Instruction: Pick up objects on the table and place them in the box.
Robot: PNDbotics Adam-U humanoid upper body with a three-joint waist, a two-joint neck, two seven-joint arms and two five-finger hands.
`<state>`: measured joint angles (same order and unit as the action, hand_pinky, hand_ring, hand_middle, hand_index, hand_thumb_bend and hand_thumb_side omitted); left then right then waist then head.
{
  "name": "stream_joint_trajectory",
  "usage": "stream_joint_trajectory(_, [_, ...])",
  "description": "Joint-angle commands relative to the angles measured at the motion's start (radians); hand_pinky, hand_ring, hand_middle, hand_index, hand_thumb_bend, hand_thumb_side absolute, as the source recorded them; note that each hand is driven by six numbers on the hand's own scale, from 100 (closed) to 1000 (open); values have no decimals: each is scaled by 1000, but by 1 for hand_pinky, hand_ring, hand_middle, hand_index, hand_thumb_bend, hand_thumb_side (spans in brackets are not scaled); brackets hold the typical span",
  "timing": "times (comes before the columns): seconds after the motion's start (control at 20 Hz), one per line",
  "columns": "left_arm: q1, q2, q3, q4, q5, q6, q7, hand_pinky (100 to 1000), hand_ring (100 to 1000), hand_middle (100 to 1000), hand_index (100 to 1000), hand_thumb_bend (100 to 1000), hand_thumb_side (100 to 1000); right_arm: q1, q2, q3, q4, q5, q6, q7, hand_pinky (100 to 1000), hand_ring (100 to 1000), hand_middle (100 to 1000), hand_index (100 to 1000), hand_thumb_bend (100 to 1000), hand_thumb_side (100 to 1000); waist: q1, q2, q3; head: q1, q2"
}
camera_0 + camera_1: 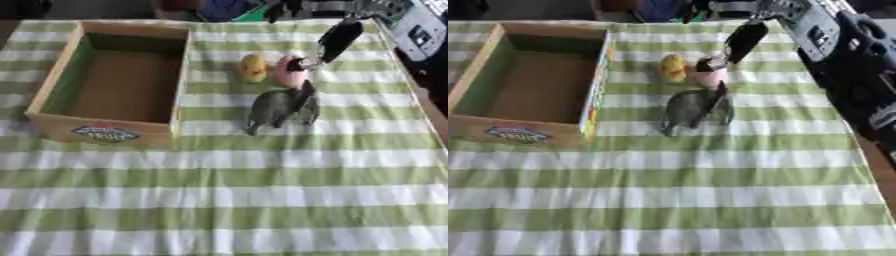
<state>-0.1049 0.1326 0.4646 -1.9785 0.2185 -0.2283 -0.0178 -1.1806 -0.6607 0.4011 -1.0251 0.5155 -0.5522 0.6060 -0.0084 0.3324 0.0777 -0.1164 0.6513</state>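
Your right hand (308,60) comes in from the top right corner, the black forearm slanting down across the far right part of the table (219,200). Its fingertips are above the pink toy (289,75), a dark bit overlapping the toy's upper edge in view. The fingers are open and aren't holding it, though the fingertips blur together with the toy. Your left hand doesn't show in either view.

The pink toy stands on the green and white striped cloth, toward the far edge and a bit right of the middle. Just beside it on its left is a yellow toy (253,67), roundish; the two look nearly touching. Just in front of both, toward you, is a grey elephant figure (280,106), upright on its legs, its top end reaching up to the underside of the pink toy.

The wooden box (105,131) sits in the far left part of the table, well apart from your hand but near the toys, its right wall just left of the yellow one. It's open on top with nothing inside that you can see, green along the inner walls, and a label on the near wall.
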Motion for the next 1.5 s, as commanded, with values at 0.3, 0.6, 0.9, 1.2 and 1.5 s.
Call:
stream_joint_trajectory(0.3, [-6, 18, 2, -21, -9, 3, -2, 605, 736, 700, 770, 100, 997, 10, -63, 45, -22, -46, -332, 301, 812, 897, 844, 1000, 569, 538, -4, -14, -2, 5, 2])
stream_joint_trajectory(0.6, [-8, 17, -1, -21, -10, 4, -7, 606, 737, 700, 770, 100, 993, 38, -93, 72, -95, -40, -312, 301, 799, 890, 836, 1000, 591, 579, -6, -12, -1, 7, -2])
stream_joint_trajectory(0.9, [-9, 16, -2, -21, -9, 4, -10, 606, 737, 701, 770, 100, 992, 51, -92, 105, -103, -5, -281, 301, 795, 889, 831, 1000, 583, 574, -6, -12, 2, 3, -4])
stream_joint_trajectory(1.2, [-10, 14, -3, -21, -9, 7, -14, 607, 738, 702, 770, 100, 993, 49, -79, 112, -107, -18, -268, 301, 794, 884, 824, 1000, 548, 602, -7, -10, 2, 1, -4])
stream_joint_trajectory(1.5, [-11, 12, -3, -21, -10, 9, -17, 608, 738, 702, 770, 100, 993, 49, -78, 130, -119, -30, -243, 301, 786, 876, 815, 1000, 522, 617, -11, -7, 3, 1, -5])
